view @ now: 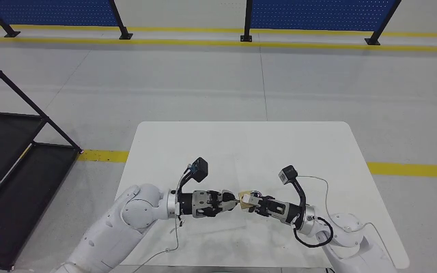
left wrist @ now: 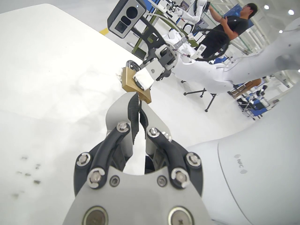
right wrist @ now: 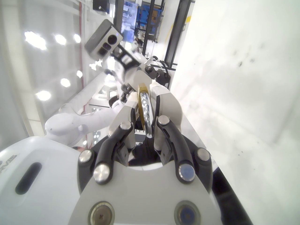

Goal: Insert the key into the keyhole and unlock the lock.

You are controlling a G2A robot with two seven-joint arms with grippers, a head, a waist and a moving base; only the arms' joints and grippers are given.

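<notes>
- Left fingers (left wrist: 117, 113) are clenched on a thin key (left wrist: 140, 102), whose tip meets the bottom of the brass lock (left wrist: 130, 83).
- Right fingers (right wrist: 166, 101) clasp the lock's body, with the shackle (right wrist: 148, 115) pointing back toward their wrist.
- The 2 arms meet tip to tip over the near half of the white counter (view: 205, 143).

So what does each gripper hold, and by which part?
The right gripper clamps the brass padlock by its body. The left gripper is shut at the padlock's base; any key is hidden.
</notes>
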